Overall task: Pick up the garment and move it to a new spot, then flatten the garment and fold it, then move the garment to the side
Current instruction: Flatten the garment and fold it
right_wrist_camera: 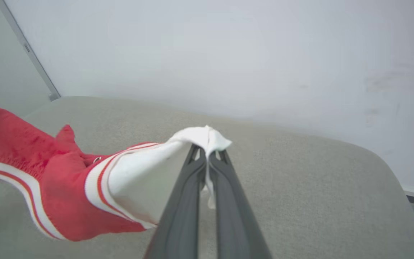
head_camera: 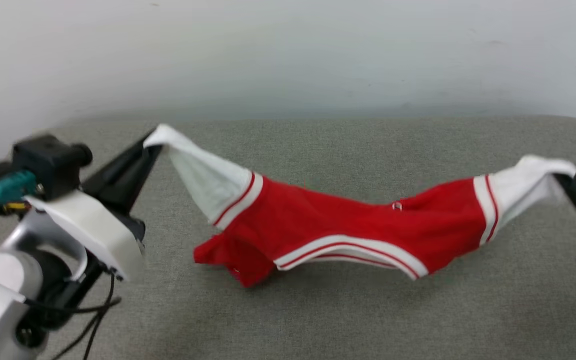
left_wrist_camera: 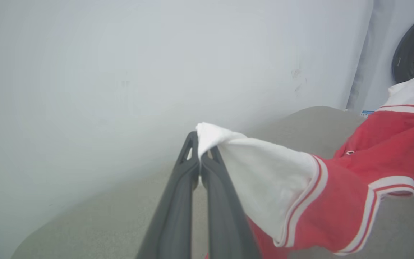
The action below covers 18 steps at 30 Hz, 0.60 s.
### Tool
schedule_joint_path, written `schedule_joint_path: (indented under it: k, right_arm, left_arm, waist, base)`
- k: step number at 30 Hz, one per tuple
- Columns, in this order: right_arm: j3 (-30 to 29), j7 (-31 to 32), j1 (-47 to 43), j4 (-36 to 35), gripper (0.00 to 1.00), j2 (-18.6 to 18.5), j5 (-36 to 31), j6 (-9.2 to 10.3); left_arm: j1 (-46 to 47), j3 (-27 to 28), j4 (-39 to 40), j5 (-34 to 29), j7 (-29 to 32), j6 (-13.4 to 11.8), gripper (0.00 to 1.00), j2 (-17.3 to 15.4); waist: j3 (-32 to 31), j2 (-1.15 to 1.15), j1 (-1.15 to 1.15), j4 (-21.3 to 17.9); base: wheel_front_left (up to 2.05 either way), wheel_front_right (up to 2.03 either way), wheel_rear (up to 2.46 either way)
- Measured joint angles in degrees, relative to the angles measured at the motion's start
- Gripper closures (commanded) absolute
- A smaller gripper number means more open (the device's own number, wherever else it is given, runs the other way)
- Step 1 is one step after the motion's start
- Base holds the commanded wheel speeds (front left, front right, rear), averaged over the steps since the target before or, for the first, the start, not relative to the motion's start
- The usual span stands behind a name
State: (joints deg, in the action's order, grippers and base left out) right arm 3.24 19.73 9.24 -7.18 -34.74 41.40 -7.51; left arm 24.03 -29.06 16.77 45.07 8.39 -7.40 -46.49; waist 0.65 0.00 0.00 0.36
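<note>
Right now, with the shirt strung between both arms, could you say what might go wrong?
The left end effector and right end effector each pinch just a sleeve tip of the shirt, so a tug could slip one free. The red body sags, bunched, low over the grey surface; it may drag and crease when laid down.

Garment (head_camera: 348,225): soft knit cloth, matt, red body slightly fuzzy. White sleeves same cloth, striped trim looks ribbed. Table top (head_camera: 318,320): grey woven fabric cover, matt, fine rough grain. Left gripper (head_camera: 150,142) and right gripper (head_camera: 565,177): fingers dark plastic, smooth, matt. Left wrist shell (head_camera: 88,230): white plastic, slight sheen. Wall (head_camera: 288,50): white, smooth, matt, scuffed far right.
</note>
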Motion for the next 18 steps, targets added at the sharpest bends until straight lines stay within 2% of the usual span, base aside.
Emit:
schedule_joint_path:
  k: [5, 10, 18]
  right_arm:
    - [-2.8, 4.0, 7.4, -3.2, 1.0, 0.9, 1.4, 0.0]
    - [-3.5, 6.9, 16.8, -3.9, 1.0, 1.8, 1.2, 0.0]
    - [-0.9, 8.9, 36.1, 3.6, 1.0, 3.8, -3.7, 0.0]
  left_arm:
    - [7.7, 1.3, -1.2, 0.1, 1.1, 2.1, 1.0, 0.5]
    - [16.7, 1.5, -5.6, 0.0, 2.1, 4.7, 1.0, 3.0]
    - [33.8, 1.3, -16.2, -1.5, 2.8, 8.3, 1.0, 8.4]
  waist:
    - [0.4, 0.0, 0.0, -0.1]
    - [2.0, 0.0, 0.0, -0.3]
    - [6.9, 0.0, 0.01, -0.6]
  base:
    - [0.0, 0.0, 0.0]
    - [0.0, 0.0, 0.0]
    - [0.0, 0.0, 0.0]
